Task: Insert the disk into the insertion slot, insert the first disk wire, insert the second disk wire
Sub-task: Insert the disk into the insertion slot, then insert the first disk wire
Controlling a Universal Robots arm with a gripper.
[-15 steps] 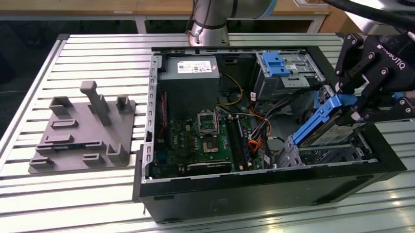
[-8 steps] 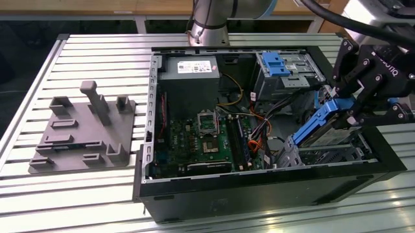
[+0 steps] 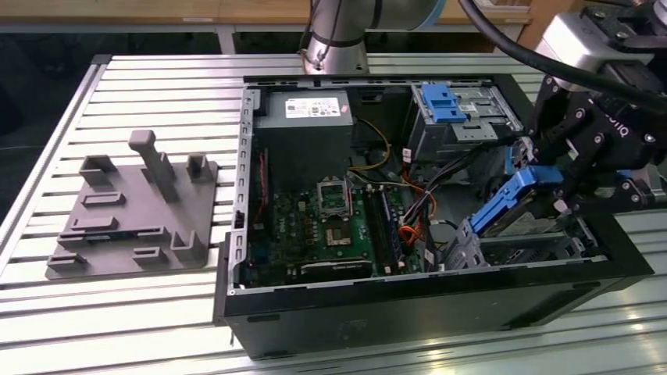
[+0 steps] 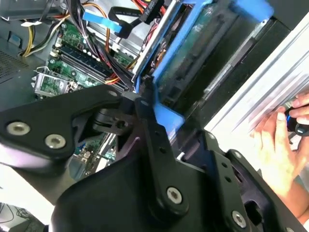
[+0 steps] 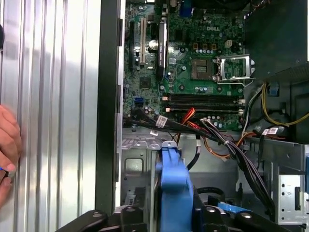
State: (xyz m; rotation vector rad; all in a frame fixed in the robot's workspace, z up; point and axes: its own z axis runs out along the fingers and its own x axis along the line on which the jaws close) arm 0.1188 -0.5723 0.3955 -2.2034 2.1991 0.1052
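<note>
Gripper (image 3: 563, 187) clamped tight on the disk (image 3: 505, 209), holding it tilted just above the insertion slot (image 3: 526, 251), at the exterior view's right end of the open computer case (image 3: 417, 305).

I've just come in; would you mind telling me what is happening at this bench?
The robot arm's pincer grips the disk by its blue carrier, holding it tilted over the insertion slot inside the open computer case. It is not yet seated. A person's hand is at the table beside the case.
</note>
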